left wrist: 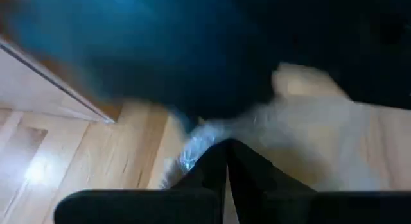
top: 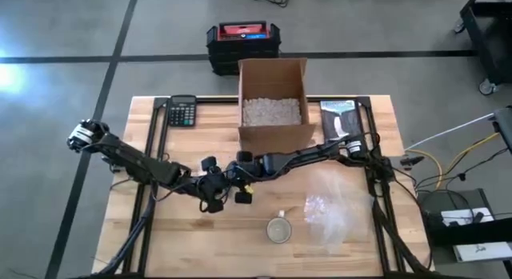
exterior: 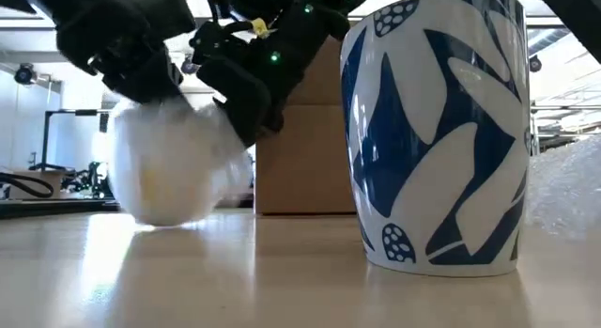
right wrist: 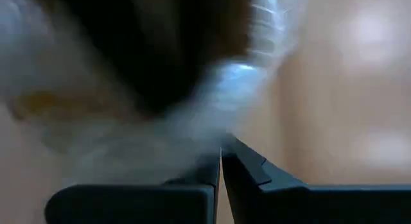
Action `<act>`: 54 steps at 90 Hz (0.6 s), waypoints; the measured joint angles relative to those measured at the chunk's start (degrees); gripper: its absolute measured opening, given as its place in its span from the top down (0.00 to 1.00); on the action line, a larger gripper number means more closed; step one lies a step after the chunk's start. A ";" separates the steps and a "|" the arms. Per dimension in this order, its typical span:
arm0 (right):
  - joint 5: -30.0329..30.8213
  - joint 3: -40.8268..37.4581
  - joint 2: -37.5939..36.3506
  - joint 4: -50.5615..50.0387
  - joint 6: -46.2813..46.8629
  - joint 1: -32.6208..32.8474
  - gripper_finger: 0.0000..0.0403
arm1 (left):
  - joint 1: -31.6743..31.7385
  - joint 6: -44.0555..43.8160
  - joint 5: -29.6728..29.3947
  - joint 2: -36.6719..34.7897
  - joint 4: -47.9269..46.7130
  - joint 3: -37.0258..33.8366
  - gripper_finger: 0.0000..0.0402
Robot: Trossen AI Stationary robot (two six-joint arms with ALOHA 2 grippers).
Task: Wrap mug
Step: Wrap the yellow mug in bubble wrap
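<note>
Both arms meet over the middle of the wooden bench (top: pixel 160 247). The left gripper (top: pixel 213 191) and right gripper (top: pixel 240 183) sit almost touching, each with jaws pressed together on a white, bubble-wrapped bundle (exterior: pixel 174 173) resting on the bench, likely to keep the wrap tight. The white ceramic mug with blue leaf pattern (exterior: pixel 437 131) stands upright and unwrapped, near front centre. A loose sheet of clear bubble wrap (top: pixel 330 211) lies just right of it, handy for wrapping. The open cardboard box of packing fill (top: pixel 273 99) waits at the far side.
</note>
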 joint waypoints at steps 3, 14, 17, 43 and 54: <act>-0.12 0.00 0.00 -0.04 0.61 0.08 0.99 | 0.02 -0.01 0.73 -0.02 -0.19 0.05 1.00; 0.83 0.00 0.00 0.33 1.31 -0.04 0.99 | 0.09 -0.55 2.25 -0.11 -0.42 -0.86 1.00; 1.00 0.00 0.00 0.45 1.34 -0.10 0.99 | 0.11 -0.77 3.01 -0.11 -0.54 -1.06 1.00; 1.73 1.16 -3.34 -6.68 0.14 -0.06 0.99 | -0.09 -1.12 5.83 -0.77 -0.58 -0.19 1.00; 1.91 4.37 -5.16 -13.46 -0.92 -0.11 0.99 | -0.09 -1.02 5.82 -1.98 -5.79 3.34 1.00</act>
